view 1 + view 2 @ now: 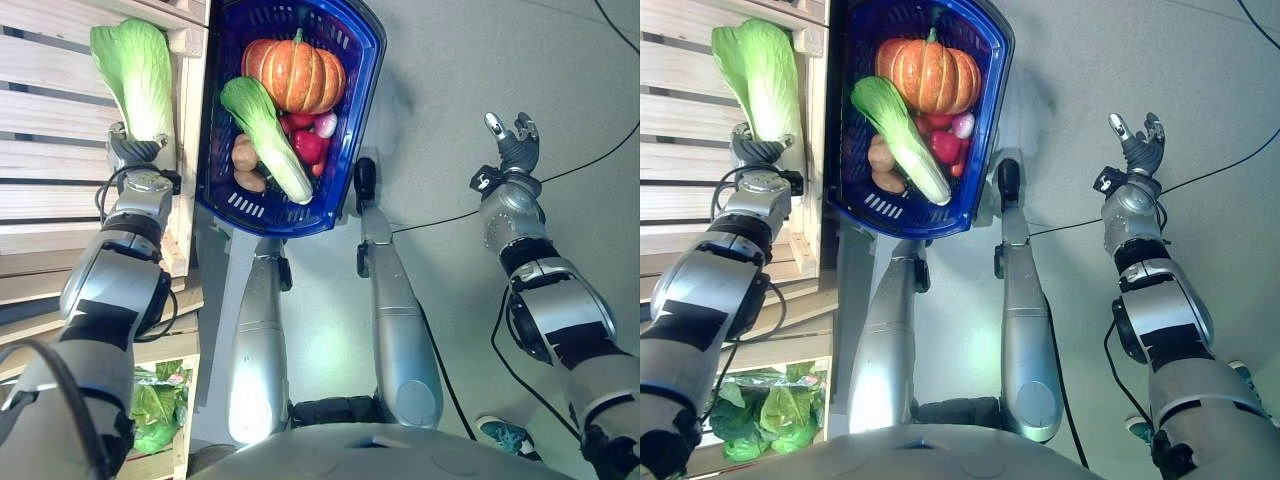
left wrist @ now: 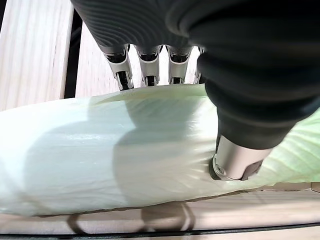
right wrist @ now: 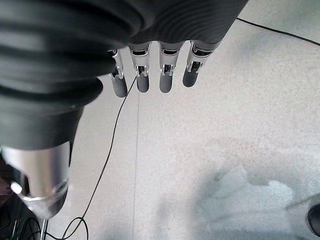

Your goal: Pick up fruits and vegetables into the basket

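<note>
From my seat, nearest at seven o'clock, I see a crate of leafy greens [image 1: 765, 415] on the lower shelf. Farther out at nine o'clock my left hand [image 1: 135, 152] sits on the wooden slatted shelf [image 1: 50, 110], fingers and thumb curled round the pale stalk end of a napa cabbage [image 1: 137, 65]; in the wrist view the fingers [image 2: 120, 67] go behind the cabbage [image 2: 100, 155] and the thumb presses its front. Its leaves point to eleven o'clock. At three o'clock my right hand [image 1: 1137, 142] hangs over the grey floor [image 1: 1200, 60], fingers [image 3: 165, 75] loose and only slightly bent, holding nothing. Farthest, at twelve o'clock, the blue basket [image 1: 365, 60] holds a pumpkin [image 1: 297, 72], a second cabbage [image 1: 262, 132] lying diagonally, red vegetables [image 1: 308, 143] and brown potatoes [image 1: 245, 155].
</note>
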Robot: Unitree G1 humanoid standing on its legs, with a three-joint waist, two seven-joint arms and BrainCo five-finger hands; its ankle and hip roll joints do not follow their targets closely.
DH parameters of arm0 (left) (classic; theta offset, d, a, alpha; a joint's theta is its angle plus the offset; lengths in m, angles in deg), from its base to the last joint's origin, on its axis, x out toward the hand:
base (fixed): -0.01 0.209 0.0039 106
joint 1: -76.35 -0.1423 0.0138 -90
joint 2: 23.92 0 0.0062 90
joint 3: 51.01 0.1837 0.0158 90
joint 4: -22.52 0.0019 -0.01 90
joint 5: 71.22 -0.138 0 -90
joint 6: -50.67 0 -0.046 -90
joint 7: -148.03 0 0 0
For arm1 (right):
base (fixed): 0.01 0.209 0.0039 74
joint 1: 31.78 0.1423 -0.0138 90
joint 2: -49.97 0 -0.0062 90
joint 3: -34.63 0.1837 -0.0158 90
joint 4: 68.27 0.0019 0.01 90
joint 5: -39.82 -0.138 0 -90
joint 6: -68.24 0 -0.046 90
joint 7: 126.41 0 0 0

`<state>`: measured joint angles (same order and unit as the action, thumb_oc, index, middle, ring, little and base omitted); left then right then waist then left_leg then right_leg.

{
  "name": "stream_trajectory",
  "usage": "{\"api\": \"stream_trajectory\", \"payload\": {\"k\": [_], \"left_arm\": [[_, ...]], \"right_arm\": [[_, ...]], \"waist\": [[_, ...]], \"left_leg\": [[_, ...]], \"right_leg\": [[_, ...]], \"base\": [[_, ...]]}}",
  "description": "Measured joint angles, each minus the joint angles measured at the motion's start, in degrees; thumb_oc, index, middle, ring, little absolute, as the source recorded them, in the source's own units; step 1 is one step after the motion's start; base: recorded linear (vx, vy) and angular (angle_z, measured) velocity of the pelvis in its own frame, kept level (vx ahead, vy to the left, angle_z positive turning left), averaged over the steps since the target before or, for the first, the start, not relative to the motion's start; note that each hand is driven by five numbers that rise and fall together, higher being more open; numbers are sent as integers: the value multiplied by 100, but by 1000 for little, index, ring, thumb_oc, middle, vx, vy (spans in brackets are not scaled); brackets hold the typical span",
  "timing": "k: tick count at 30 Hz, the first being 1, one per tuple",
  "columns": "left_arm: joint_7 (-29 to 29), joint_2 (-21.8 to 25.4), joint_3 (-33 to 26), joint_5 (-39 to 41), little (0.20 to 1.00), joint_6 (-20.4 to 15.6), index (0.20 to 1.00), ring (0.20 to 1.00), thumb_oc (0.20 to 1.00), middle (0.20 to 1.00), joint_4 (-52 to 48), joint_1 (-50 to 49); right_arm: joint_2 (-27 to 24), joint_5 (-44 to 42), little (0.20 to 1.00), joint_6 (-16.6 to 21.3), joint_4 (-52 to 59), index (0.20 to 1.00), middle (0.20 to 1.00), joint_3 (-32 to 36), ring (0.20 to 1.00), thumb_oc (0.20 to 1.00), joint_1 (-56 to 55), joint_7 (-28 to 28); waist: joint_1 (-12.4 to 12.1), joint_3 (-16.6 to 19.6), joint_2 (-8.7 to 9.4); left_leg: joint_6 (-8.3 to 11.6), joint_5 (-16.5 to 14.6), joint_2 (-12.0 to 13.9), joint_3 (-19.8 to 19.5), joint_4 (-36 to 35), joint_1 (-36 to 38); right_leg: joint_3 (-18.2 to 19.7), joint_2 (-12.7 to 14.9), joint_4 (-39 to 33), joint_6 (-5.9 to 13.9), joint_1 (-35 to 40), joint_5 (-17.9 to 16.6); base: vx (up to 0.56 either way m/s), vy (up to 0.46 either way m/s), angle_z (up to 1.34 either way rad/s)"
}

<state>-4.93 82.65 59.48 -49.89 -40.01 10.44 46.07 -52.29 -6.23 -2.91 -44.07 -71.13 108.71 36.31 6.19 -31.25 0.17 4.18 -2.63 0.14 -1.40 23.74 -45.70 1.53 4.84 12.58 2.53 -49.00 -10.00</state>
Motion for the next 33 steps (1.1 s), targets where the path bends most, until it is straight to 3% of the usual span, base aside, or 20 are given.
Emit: {"api": "stream_trajectory", "payload": {"k": [9,10,12,15,30,31,32,33], "left_arm": [[-234,64,2,4,200,-74,200,200,200,200,13,2],[-262,74,8,4,423,-73,423,423,423,423,13,2],[-278,83,9,4,1000,-73,1000,1000,1000,1000,14,3],[-502,59,32,-1,1000,-54,1000,1000,1000,1000,20,19],[-463,-1,342,-341,1000,286,1000,1000,1000,1000,219,216],[-451,2,355,-349,859,309,859,859,859,859,224,222],[-440,4,376,-358,200,313,200,200,200,200,226,221],[-427,7,397,-373,200,314,200,200,200,200,226,221]], "right_arm": [[20,6,1000,-12,55,1000,1000,-29,1000,1000,-2,-101],[19,7,1000,-12,56,1000,1000,-29,1000,1000,5,-102],[23,8,1000,-12,55,1000,1000,-29,1000,1000,1,-103],[32,10,1000,-13,56,1000,1000,-29,1000,1000,2,-107],[52,8,1000,-14,53,1000,1000,-85,1000,1000,-15,-108],[60,8,1000,-14,53,1000,1000,-85,1000,1000,-17,-108],[65,7,1000,-14,53,1000,1000,-87,1000,1000,-21,-115],[70,7,1000,-14,54,1000,1000,-90,1000,1000,-23,-120]], "waist": [[2,10,18],[2,12,21],[0,12,22],[4,13,24],[1,54,100],[1,63,116],[0,71,129],[0,74,135]], "left_leg": [[0,0,-1,2,3,0],[0,-1,-1,2,5,0],[-1,0,-2,2,7,-3],[-1,-1,-2,2,9,-6],[2,-3,-1,7,13,-7],[5,-5,-1,9,13,-7],[31,-22,0,9,12,-8],[46,-32,0,9,13,-8]], "right_leg": [[5,0,0,-14,0,-15],[5,1,0,-11,0,-12],[6,1,0,-17,0,-21],[6,1,-1,-15,0,-22],[12,-2,-6,10,0,-7],[13,-2,-8,10,0,-7],[13,-2,-11,10,0,-6],[13,-3,-12,10,0,-6]], "base": [[0,0,0],[0,0,0],[0,0,0],[0,0,0],[0,0,0],[0,0,0],[0,0,0],[0,0,0]]}}
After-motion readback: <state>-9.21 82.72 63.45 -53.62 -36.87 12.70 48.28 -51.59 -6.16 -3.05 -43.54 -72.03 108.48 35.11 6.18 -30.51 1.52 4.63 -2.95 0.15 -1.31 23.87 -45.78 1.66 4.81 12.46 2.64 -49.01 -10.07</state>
